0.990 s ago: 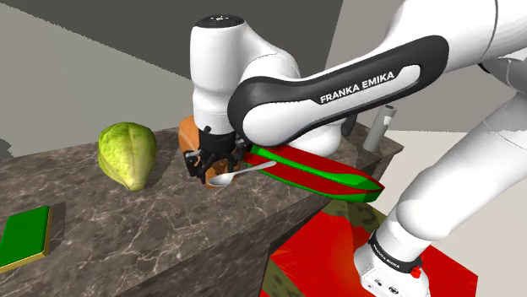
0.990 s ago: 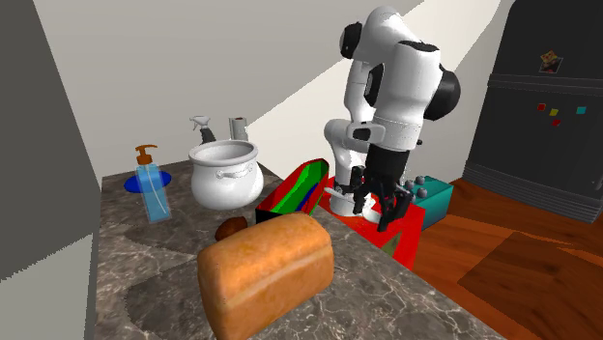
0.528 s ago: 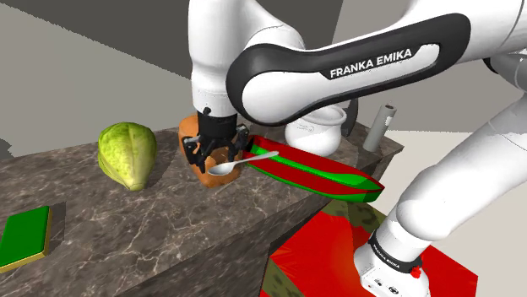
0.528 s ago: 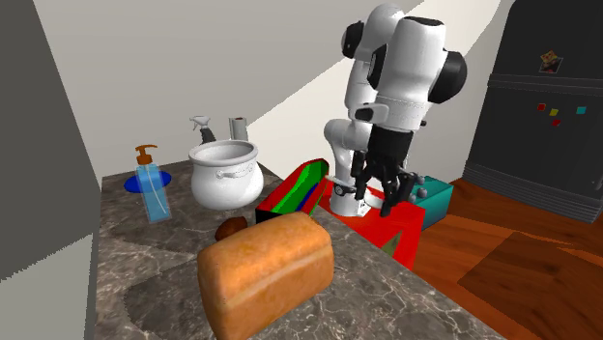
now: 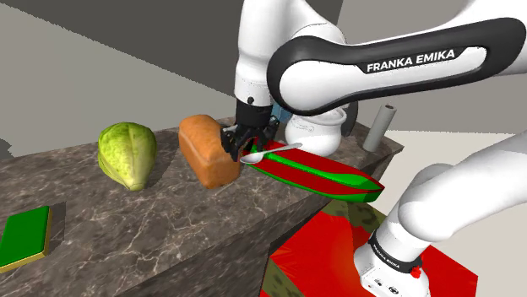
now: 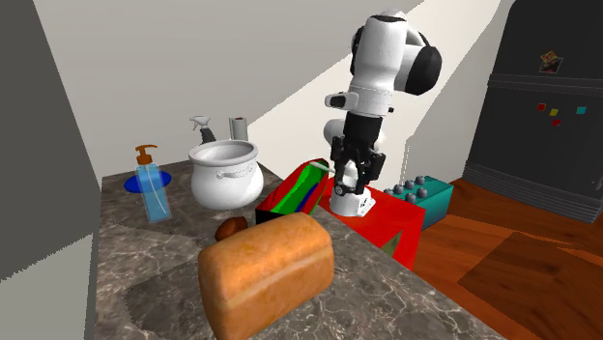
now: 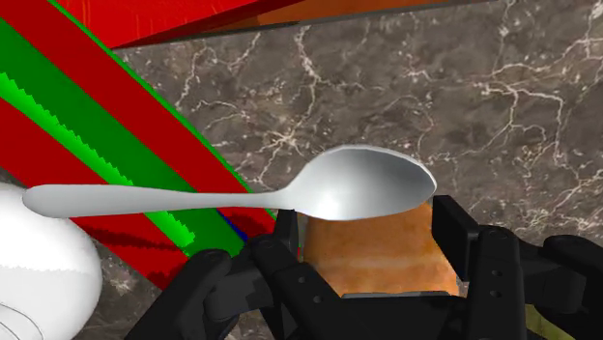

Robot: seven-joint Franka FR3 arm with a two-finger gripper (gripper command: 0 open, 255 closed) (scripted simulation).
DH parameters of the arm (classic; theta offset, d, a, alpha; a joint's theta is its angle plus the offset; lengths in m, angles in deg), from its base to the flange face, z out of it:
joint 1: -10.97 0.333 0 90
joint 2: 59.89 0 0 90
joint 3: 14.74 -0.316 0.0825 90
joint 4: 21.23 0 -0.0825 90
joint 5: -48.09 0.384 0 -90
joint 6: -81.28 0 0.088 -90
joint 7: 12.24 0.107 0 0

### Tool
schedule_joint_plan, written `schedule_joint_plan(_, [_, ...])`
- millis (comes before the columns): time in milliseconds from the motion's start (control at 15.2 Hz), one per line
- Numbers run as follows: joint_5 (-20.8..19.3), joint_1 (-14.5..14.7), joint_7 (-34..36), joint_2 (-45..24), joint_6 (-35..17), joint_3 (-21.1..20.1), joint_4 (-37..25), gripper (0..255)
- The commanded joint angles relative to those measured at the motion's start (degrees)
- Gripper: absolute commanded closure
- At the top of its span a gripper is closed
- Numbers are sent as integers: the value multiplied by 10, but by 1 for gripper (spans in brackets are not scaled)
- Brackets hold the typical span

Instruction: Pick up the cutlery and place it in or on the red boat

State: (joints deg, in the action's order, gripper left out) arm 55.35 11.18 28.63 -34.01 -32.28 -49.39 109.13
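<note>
**Item 1, hand** [image 5: 247, 145]: black, 2 fingers, on white arm. Fingers wide apart on the spoon. In wrist view the fingers [image 7: 454, 232] sit at either end of the bowl. Hangs above desk just beside loaf, by the boat's end at shoulder view's left. Also seen in 2nd ext. view [image 6: 350, 179], above boat.

**Item 2, spoon** [image 5: 274, 152]: silver-grey, held roughly level, off the desk. Bowl in the hand. Handle runs out across the boat's red/green stripes twd white pot (wrist view [image 7: 290, 193]). Contact w/ boat: cannot tell.

**Item 3, red boat** [image 5: 317, 171]: long, narrow, red w/ green stripes, on desk betw. loaf and pot. Its end at shoulder view's left lies below the hand.

**Item 4, desk** [image 5: 169, 224]: dark brown marble-look top, pale veins.

**Item 5, bread loaf** [image 5: 207, 150]: orange-brown, on desk just beside hand. Nearest the camera in 2nd ext. view.

**Item 6, cabbage** [image 5: 127, 154]: green, on desk, well apart from loaf at shoulder view's left.

**Item 7, white pot** [image 6: 224, 174]: 2 handles, on desk next to boat.

**Item 8, soap bottle** [image 6: 150, 191]: clear blue, brown pump, on desk near pot.

**Item 9, green slab** [image 5: 25, 236]: flat, pale rim, at desk's near corner in shoulder view.

**Item 10, stand** [image 5: 338, 253]: red box under arm base, beside desk.
</note>
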Motion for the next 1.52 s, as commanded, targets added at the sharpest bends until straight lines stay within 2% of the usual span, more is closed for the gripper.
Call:
schedule_joint_plan(0, [11, 6, -32, 36, 4, 29, 31, 255])
schedule_joint_plan(330, [17, 15, -105, 121, 19, 99, 104, 255])
schedule_joint_plan(660, [-1, 11, -178, 200, 40, 173, 166, 255])
schedule_joint_plan(1452, [12, 17, -172, 186, -58, 154, 250, 255])
